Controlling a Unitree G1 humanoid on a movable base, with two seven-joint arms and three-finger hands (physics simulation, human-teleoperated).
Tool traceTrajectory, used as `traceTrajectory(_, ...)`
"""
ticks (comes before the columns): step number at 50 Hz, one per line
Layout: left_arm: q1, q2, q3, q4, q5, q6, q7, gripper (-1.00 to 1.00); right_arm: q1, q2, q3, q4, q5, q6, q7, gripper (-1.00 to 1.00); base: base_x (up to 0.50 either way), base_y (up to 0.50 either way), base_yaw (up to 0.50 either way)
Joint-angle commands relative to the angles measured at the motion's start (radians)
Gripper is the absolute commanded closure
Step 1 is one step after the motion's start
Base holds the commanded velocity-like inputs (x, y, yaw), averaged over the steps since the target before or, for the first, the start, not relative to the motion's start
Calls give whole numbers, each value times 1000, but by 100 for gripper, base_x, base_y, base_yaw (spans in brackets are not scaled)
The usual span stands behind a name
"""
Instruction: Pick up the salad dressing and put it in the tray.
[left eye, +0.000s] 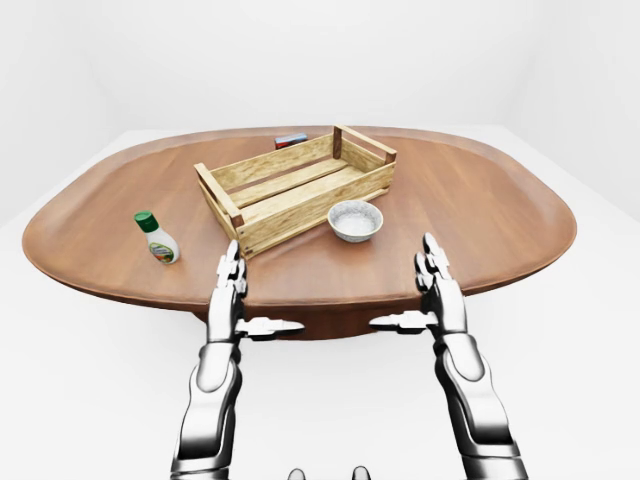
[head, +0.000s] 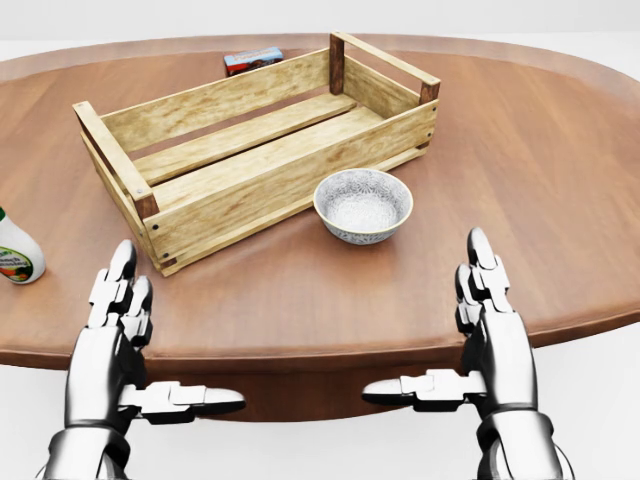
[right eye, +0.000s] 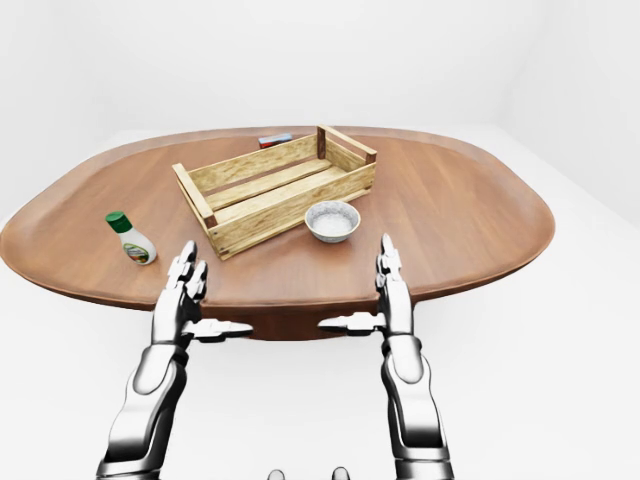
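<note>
So one salad dressing bottle (left eye: 157, 238), green cap, white body, upright near the left edge of the table in the left-eye view, well apart from my hands and from the tray. One tray: a slatted wooden crate (left eye: 293, 187), empty, sitting mid-table at an angle. One white bowl (left eye: 355, 220) just beside the crate's lower right side, apart from it. One small red-and-blue box (head: 252, 60) above the crate's top wall in the head view, partly hidden.

Surface is an oval brown wooden table (left eye: 500, 210); room is plain white floor and walls.

My left hand (head: 128, 350) and right hand (head: 470, 335) both hover at the table's near edge, fingers straight and spread, thumbs pointing inward toward each other. Both wide open, holding nothing, touching nothing I can see.
</note>
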Motion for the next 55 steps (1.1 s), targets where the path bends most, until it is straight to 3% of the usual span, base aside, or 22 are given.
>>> traceTrajectory(1, 11, 42, 104, -351, -32, 8, -38, -100, -1, -44, -99, -422, 8, 0, 17, -100, 0, 0, 0)
traceTrajectory(8, -37, 81, 224, -491, -76, 8, -64, -100, -18, -70, -208, -647, 13, 0, 65, -100, 0, 0, 0)
traceTrajectory(17, -95, 133, 335, -657, -139, 8, -67, -100, -63, -89, -248, -758, -4, 0, 83, -100, 0, 0, 0)
traceTrajectory(21, -127, 166, 398, -674, -178, 8, -54, -100, -56, -82, -250, -723, -11, 0, 82, -100, 0, 0, 0)
traceTrajectory(27, -174, 245, 521, -674, -270, 8, -13, -100, -49, -88, -183, -638, -147, 0, 76, -100, 0, 8, 0)
traceTrajectory(30, -182, 275, 556, -678, -309, 8, 6, -100, -56, -103, -152, -606, -233, 0, 77, -100, 0, 50, 0)
traceTrajectory(34, -196, 315, 601, -677, -359, 8, 38, -100, -55, -77, -157, -597, -247, 0, 92, -100, 0, 50, 0)
traceTrajectory(38, -194, 333, 609, -676, -391, 8, 70, -100, -47, -76, -166, -595, -268, 0, 90, -100, 0, 50, 0)
traceTrajectory(46, -178, 324, 579, -684, -384, 8, 74, -100, -78, -87, -173, -555, -286, 0, 108, -100, 5, 50, 0)
traceTrajectory(55, -178, 327, 590, -669, -378, 8, 65, -100, -83, -85, -125, -514, -341, 0, 114, -100, 31, 47, 0)
